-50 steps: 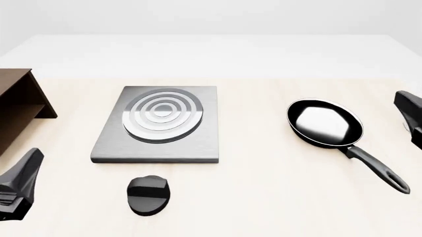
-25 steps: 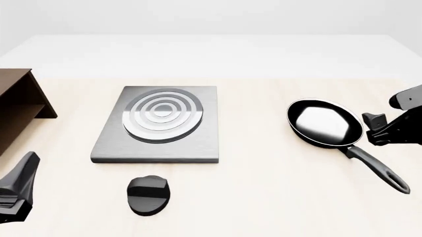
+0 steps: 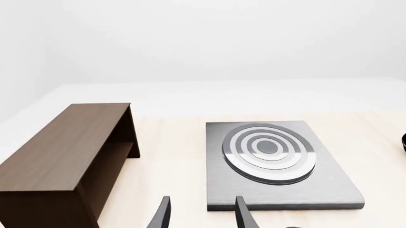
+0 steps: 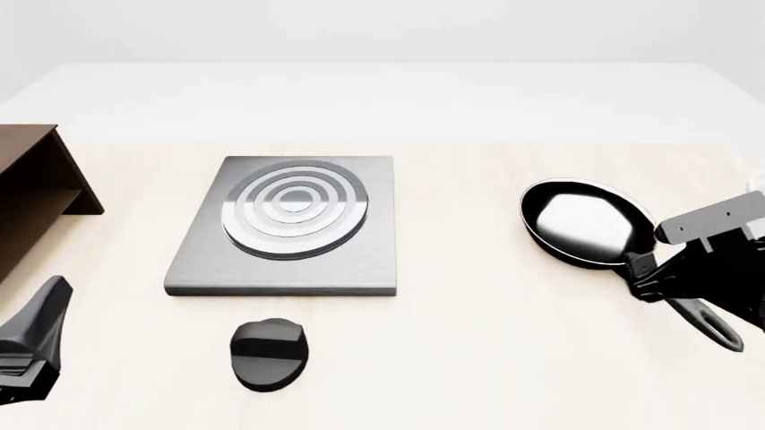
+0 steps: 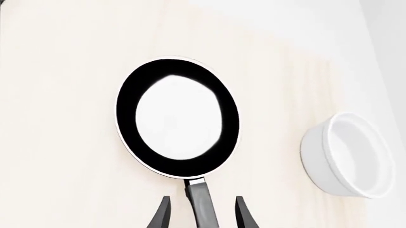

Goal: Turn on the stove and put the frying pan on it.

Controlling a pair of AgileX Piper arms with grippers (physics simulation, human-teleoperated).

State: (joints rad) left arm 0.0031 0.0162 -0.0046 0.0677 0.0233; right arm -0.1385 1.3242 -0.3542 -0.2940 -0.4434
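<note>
The stove [image 4: 203, 260] is a flat grey slab with burner rings, left of centre, and it also fills the left wrist view [image 3: 222, 190]. Its black oval knob [image 4: 269, 352] lies apart, in front of the slab. The frying pan [image 4: 588, 224] rests on the table at the right, its handle [image 4: 705, 321] pointing toward the near right. My right gripper [image 4: 655, 279] is open over the handle. In the right wrist view the handle [image 5: 201, 204] runs between the two fingers [image 5: 244, 213]. My left gripper [image 4: 48, 309] is open and empty at the near left, short of the stove.
A brown wooden shelf [image 4: 30, 197] stands at the left edge, beside the stove [image 3: 70, 156]. A white cup [image 5: 349, 154] sits close beside the pan in the right wrist view. The table's far edge lies beyond the stove.
My right gripper has come down and to the left from the right edge until it stands over the pan's handle. The left gripper has hardly moved. Pan, stove and knob lie where they were.
</note>
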